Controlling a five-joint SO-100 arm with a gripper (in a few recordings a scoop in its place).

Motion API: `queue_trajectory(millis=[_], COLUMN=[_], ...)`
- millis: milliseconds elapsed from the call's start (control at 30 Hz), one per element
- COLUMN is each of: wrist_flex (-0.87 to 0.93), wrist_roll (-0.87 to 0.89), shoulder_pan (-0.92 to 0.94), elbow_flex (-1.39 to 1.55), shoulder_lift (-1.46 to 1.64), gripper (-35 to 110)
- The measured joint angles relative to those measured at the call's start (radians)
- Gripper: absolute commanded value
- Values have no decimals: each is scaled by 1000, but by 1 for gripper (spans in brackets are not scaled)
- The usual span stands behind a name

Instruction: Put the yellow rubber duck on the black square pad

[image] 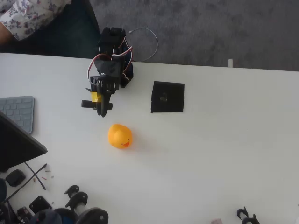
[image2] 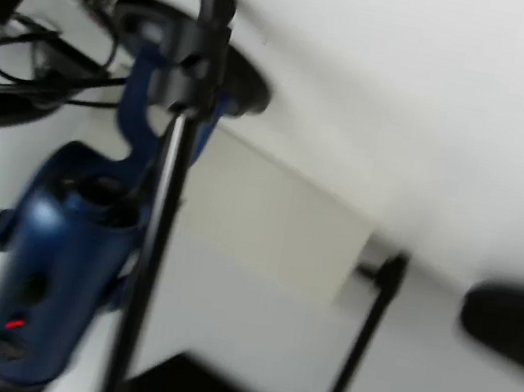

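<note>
In the overhead view the yellow rubber duck (image: pixel 120 136) sits on the white table, its orange beak towards the front edge. The black square pad (image: pixel 167 97) lies flat to the duck's upper right, with a faint mark at its centre and nothing on it. My gripper (image: pixel 103 110) hangs folded in front of the black arm base, just above and left of the duck and apart from it. A yellow block shows on it. I cannot make out whether its jaws are parted. In the wrist view a blurred dark fingertip (image2: pixel 513 327) shows at the right.
A grey keyboard (image: pixel 18 112) and a dark slanted screen (image: pixel 16 144) stand at the left edge. Cables and small black parts (image: pixel 70 205) lie along the front left. A person's patterned sleeve (image: pixel 28 16) is at the back left. The wrist view shows a blue microphone (image2: pixel 57 262) on a stand.
</note>
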Motion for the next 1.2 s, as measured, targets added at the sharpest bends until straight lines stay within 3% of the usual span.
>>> queue_trajectory(millis=[333,700,1200], wrist_flex=[40,44,143], wrist_roll=[-368,-408,-411], shoulder_pan=[0,-8,-308], elbow_flex=[-5,-5,-6], shoulder_lift=[-149,-150,-167], gripper=[13,13,13])
